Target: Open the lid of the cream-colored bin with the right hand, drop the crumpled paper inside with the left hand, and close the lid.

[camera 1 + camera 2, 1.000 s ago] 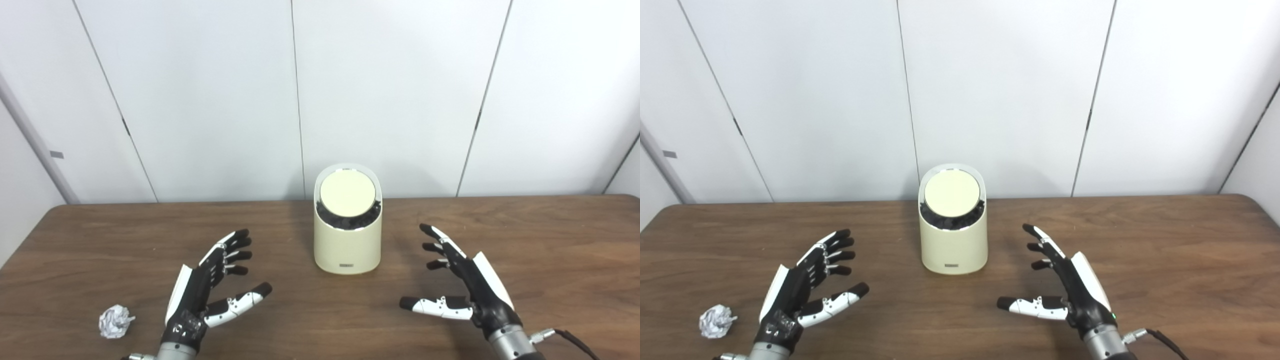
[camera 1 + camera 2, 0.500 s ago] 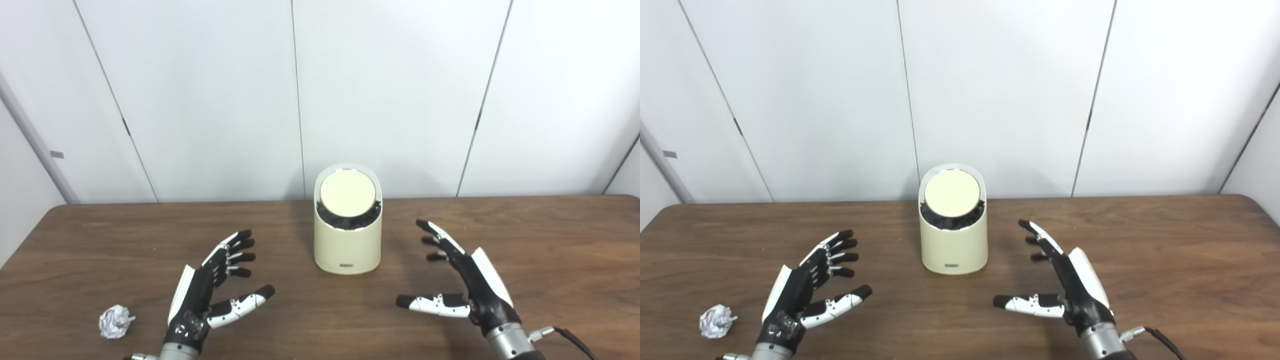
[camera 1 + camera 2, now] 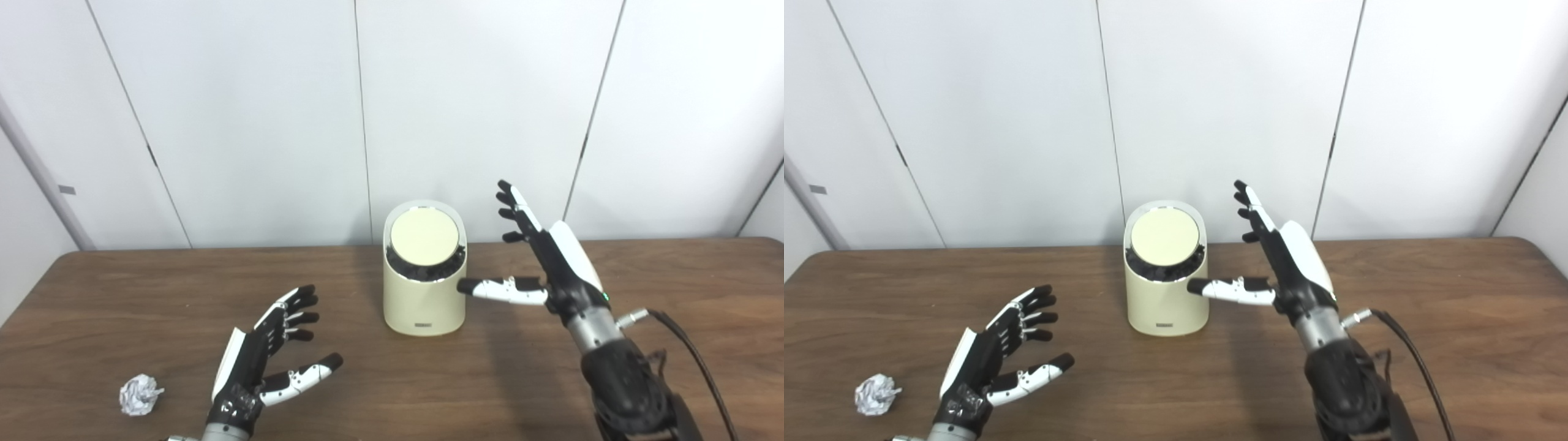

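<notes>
Work surface: a dark brown wood-grain table (image 3: 110,294), matte, with a rounded far-left and far-right corner. Behind it stands a wall of plain white panels (image 3: 245,110) divided by thin dark seams.

Cream-colored bin (image 3: 424,300): a smooth, glossy cylinder with rounded edges, standing upright near the far centre of the table. Its top is cut at a slant toward the viewer. A flat round cream lid (image 3: 424,237) sits in that slanted opening, closed, ringed by a pale rim at the far side and a dark, rough-looking band at the near side. A small dark label is fixed low on the front wall.

Crumpled paper (image 3: 139,394): a white, irregular, creased ball lying on the table at the near left, well apart from the bin and just left of the left hand, not touching it.

Left hand (image 3: 260,364): black segmented fingers with white plates, released, fingers spread, palm facing right, holding nothing, low over the near table.

Right hand (image 3: 542,257): raised just right of the bin, released, fingers spread and pointing up and away. Its white-and-black thumb (image 3: 499,288) extends left toward the bin's upper side wall; contact cannot be determined. A black cable (image 3: 692,355) runs from the metal wrist.
</notes>
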{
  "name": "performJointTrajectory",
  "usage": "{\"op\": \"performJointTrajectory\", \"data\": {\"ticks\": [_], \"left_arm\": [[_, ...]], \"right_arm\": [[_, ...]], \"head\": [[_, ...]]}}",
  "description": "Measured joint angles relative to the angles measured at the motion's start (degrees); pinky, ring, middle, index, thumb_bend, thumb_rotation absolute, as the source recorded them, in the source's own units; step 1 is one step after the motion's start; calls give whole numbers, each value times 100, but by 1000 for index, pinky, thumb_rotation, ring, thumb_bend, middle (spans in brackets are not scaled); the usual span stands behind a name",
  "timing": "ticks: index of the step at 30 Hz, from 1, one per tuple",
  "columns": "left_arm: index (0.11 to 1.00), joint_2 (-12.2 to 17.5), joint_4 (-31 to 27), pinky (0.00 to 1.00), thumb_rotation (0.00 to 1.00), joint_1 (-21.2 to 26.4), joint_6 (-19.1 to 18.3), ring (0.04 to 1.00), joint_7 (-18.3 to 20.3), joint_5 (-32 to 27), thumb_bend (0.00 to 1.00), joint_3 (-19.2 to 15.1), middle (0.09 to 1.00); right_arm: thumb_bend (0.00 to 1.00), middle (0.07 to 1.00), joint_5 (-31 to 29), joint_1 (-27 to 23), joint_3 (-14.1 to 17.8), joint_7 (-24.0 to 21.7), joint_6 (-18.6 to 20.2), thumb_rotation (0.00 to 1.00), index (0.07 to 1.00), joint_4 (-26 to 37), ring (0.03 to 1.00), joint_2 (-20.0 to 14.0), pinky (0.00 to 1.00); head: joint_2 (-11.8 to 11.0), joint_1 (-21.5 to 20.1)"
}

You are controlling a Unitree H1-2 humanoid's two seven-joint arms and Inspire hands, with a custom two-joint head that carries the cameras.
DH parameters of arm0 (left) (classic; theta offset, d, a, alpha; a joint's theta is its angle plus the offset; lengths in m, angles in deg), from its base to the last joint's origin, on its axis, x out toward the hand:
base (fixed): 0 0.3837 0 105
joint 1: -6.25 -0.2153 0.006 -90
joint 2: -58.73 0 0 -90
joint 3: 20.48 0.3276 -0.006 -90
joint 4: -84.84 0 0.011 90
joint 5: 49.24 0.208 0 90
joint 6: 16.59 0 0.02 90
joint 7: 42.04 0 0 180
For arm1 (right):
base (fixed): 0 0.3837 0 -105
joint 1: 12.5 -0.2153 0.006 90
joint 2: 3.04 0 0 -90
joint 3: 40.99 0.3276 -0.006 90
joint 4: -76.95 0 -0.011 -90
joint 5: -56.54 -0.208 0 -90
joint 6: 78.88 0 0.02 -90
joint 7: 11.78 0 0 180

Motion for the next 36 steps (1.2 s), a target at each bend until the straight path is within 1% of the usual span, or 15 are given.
{"op": "performJointTrajectory", "data": {"ticks": [2, 5, 11, 18, 23, 27, 32, 34, 36], "left_arm": [[874, 1, 0, 707, 143, -2, -7, 776, 2, -1, 705, -1, 842], [874, 0, 0, 706, 143, -2, -8, 775, 1, -1, 708, -1, 842], [873, 3, 0, 702, 141, -2, -7, 774, 1, 2, 704, 3, 840], [873, 6, 0, 692, 143, -1, -7, 774, 3, 3, 705, 15, 840], [876, 8, 0, 685, 131, 2, -7, 774, 11, -1, 703, 15, 846], [876, 12, 0, 673, 142, 5, -7, 779, 15, -3, 707, 11, 850], [876, 12, 0, 669, 146, 10, -9, 776, 15, -3, 706, 12, 850], [875, 13, 0, 672, 143, 13, -9, 776, 15, -2, 704, 14, 849], [874, 13, 0, 676, 141, 13, -10, 776, 14, -2, 707, 13, 848]], "right_arm": [[847, 951, 42, -92, -54, -56, 160, 485, 1000, -9, 874, -1, 675], [853, 951, 64, -259, -138, -73, 282, 493, 1000, -59, 872, 0, 670], [808, 960, 186, -597, -258, -71, 353, 551, 1000, -255, 857, 1, 667], [732, 985, 342, -851, -390, -72, 555, 516, 1000, -492, 885, 32, 680], [730, 983, 379, -981, -476, -76, 723, 525, 1000, -607, 893, 59, 710], [730, 965, 400, -1034, -522, -68, 779, 493, 993, -741, 889, 103, 711], [729, 962, 478, -1103, -575, -30, 783, 479, 986, -951, 900, 175, 722], [712, 958, 489, -1144, -574, -10, 782, 431, 978, -1059, 894, 200, 713], [706, 954, 489, -1160, -574, 4, 780, 403, 974, -1130, 889, 219, 709]], "head": [[0, 0], [18, -9], [9, -9], [9, -9], [0, -18], [0, -18], [9, -9], [18, -9], [26, 0]]}}
